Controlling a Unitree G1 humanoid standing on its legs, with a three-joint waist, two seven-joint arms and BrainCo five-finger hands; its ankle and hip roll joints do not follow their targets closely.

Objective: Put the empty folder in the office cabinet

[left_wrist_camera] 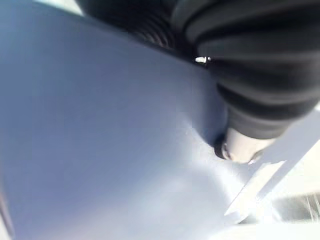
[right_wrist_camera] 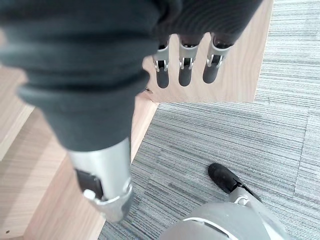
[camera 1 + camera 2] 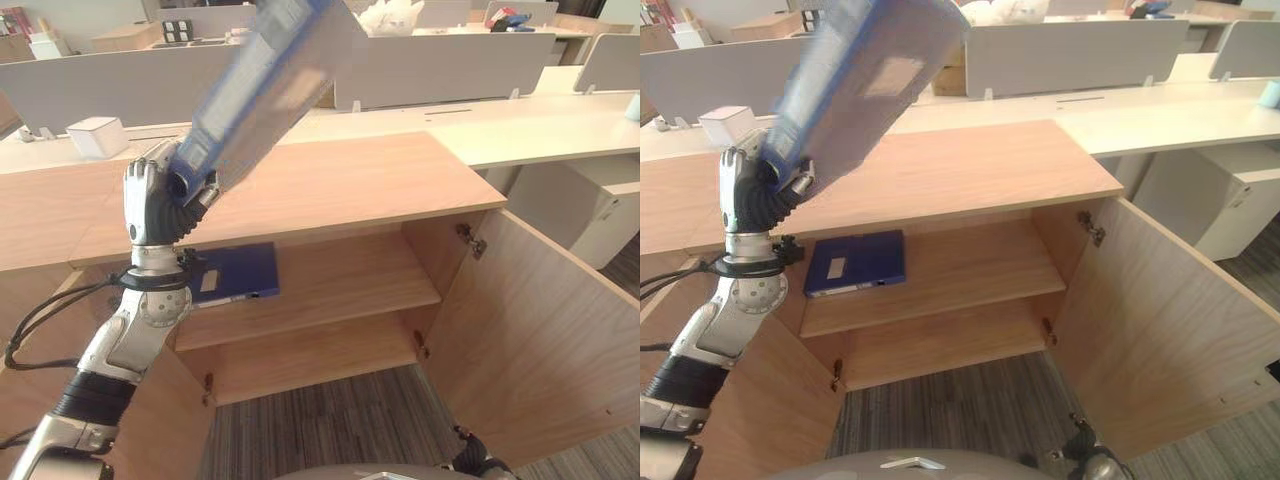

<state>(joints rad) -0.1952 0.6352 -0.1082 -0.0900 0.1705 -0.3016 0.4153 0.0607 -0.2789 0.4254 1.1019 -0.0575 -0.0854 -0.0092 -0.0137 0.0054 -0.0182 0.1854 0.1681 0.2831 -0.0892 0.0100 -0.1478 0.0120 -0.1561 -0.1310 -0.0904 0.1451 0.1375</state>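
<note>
The robot's left hand is gripping a blue folder, tilting it above the open wooden cabinet. Its right hand is hanging with fingers relaxed.

Lighting: even, bright, indoor | Blur: raised blue folder is smeared by motion | Shadow: cabinet interior is dimmed | Focus: folder surface is seen soft in left wrist view

At left of the frame the left hand grips a blue folder that slants up toward the top centre. Below it the cabinet stands open, its door swung to the lower right. Another blue folder lies flat on the upper shelf.
</note>
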